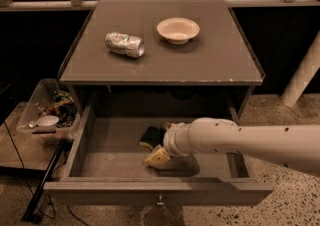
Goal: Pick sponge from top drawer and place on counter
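The sponge [150, 136], dark green over yellow foam, lies on the floor of the open top drawer [82, 142], near its middle. My gripper [159, 148] is down inside the drawer, right at the sponge's front right side, at the end of my white arm [240, 142], which reaches in from the right. The arm's wrist hides the sponge's right edge. The counter [200, 62] is the grey-brown cabinet top above the drawer.
A crushed silver can [125, 44] and a cream bowl [178, 30] sit on the counter's far half. A clear bin of clutter [47, 110] stands left of the drawer. A white post [302, 75] stands at the right. The drawer's knob [160, 201] is at the front.
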Available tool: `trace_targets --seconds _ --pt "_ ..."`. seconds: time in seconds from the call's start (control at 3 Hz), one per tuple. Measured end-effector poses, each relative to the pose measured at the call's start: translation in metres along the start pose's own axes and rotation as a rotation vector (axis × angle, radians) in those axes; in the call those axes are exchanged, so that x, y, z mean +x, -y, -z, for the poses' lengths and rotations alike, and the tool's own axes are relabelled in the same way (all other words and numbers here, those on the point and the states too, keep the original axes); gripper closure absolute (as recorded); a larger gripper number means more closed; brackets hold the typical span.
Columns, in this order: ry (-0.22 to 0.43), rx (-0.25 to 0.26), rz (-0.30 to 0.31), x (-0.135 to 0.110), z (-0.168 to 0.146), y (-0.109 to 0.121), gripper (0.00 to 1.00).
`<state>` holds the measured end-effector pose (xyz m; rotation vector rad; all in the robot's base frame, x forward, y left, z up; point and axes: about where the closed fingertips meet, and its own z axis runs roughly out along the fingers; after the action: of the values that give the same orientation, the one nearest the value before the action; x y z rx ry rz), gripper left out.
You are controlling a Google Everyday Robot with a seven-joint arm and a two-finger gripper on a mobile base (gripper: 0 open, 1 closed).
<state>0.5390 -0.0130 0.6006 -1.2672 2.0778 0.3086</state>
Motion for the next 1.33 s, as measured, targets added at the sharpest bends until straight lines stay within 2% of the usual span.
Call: trace_targets --seconds 1.0,1.33 --pt "0.0 0.0 0.0 0.0 0.0 0.0 0.88" --pt "0.005 -0.008 0.004 -0.0028 0.0066 0.0003 1.0"
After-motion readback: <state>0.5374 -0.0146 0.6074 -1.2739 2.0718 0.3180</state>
